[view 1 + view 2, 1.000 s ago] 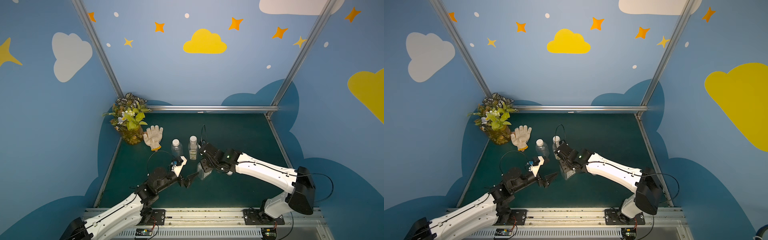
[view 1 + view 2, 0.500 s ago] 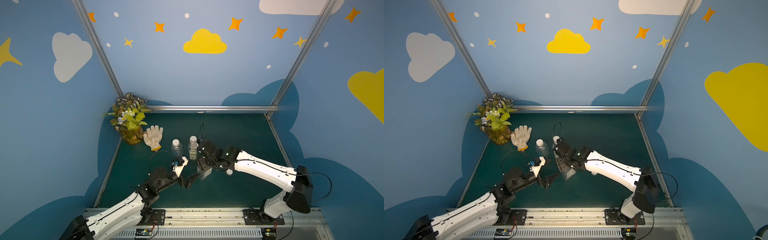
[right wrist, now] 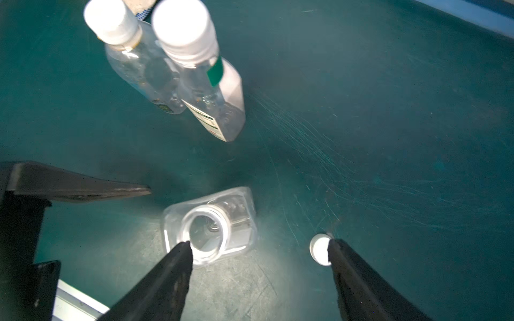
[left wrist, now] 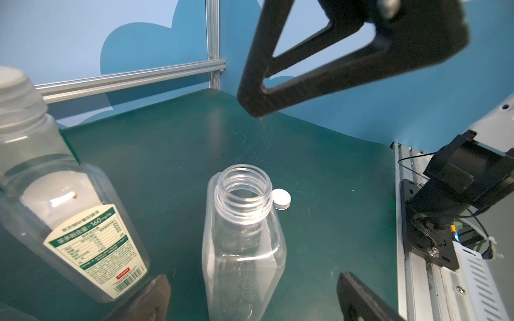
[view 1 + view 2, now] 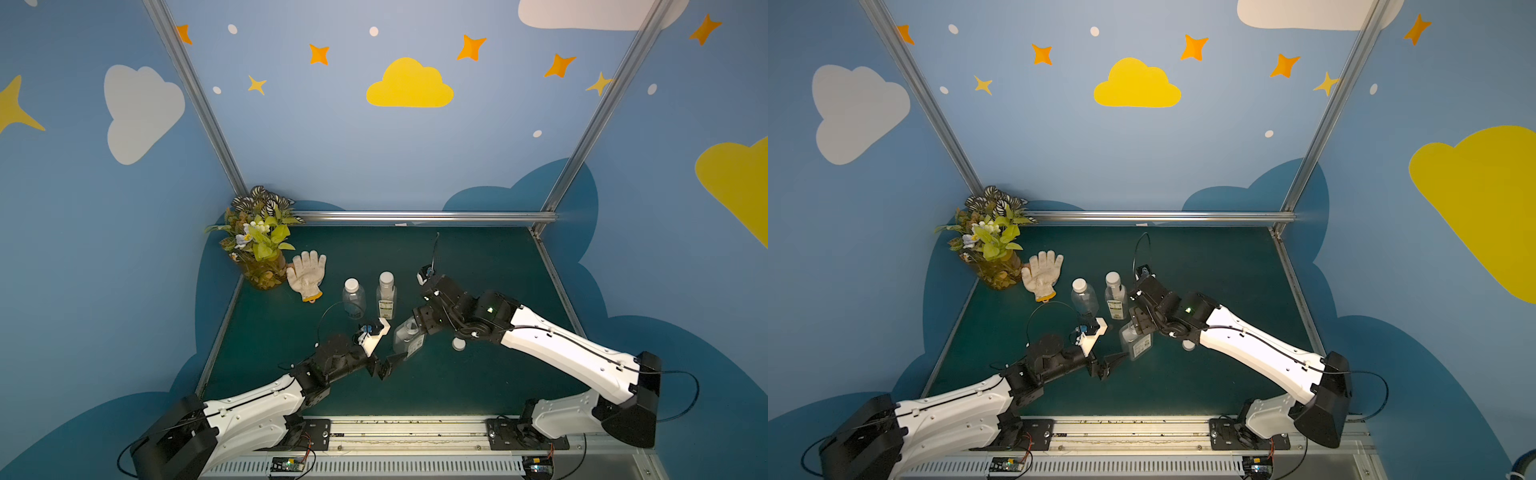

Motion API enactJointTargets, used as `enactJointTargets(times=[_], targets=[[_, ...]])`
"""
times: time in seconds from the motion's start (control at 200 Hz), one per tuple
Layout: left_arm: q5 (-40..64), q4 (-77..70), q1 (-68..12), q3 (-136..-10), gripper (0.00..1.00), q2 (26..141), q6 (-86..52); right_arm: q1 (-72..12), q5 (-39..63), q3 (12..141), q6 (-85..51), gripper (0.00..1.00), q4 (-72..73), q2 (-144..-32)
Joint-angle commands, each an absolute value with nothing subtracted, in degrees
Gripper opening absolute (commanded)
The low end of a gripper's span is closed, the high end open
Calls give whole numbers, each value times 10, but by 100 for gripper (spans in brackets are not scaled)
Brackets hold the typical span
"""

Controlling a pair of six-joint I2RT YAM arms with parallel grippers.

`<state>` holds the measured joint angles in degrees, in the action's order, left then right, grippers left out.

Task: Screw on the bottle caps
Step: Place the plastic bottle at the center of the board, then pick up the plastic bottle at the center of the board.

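A wide flat-sided clear bottle (image 5: 408, 340) stands uncapped on the green mat (image 5: 478, 266); its open threaded neck (image 4: 243, 191) shows in the left wrist view. One loose white bottle cap (image 5: 458, 344) lies flat on the mat just right of it. My left gripper (image 4: 251, 278) is open, its fingers standing apart on either side of the bottle's lower body. My right gripper (image 3: 258, 246) hangs open above the mat between the bottle mouth (image 3: 205, 228) and the loose cap (image 3: 319, 249), holding nothing. Behind stand a round plain bottle (image 5: 353, 293) and a slim labelled bottle (image 5: 386, 293), both capped.
A white work glove (image 5: 307, 270) and a potted plant (image 5: 259, 245) sit at the back left corner. Aluminium rails (image 5: 415, 216) edge the mat at the back and sides. Both arms' bases are mounted on the front rail (image 5: 407, 428).
My right gripper's jaws have spread wide and it has shifted a little right, over the uncapped bottle. The loose cap still shows on the mat beside it. The left arm has moved a little right, toward the bottle.
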<state>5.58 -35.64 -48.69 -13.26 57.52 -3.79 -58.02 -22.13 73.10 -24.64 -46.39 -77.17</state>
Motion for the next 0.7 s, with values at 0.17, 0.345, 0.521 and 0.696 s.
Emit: enactJointTargets(times=[0.17,0.345,0.521,0.696], targets=[[13,-486,-500,-120,94,637,-8,-544,-223,650,-277,82,-434,-703],[26,-525,-501,-122,93,686,-1,-529,-214,632,-279,82,-431,-691],[25,-565,-500,-128,91,730,-3,-523,-207,627,-278,82,-426,-693],[26,-576,-500,-141,88,765,-2,-521,-201,622,-277,82,-420,-698]])
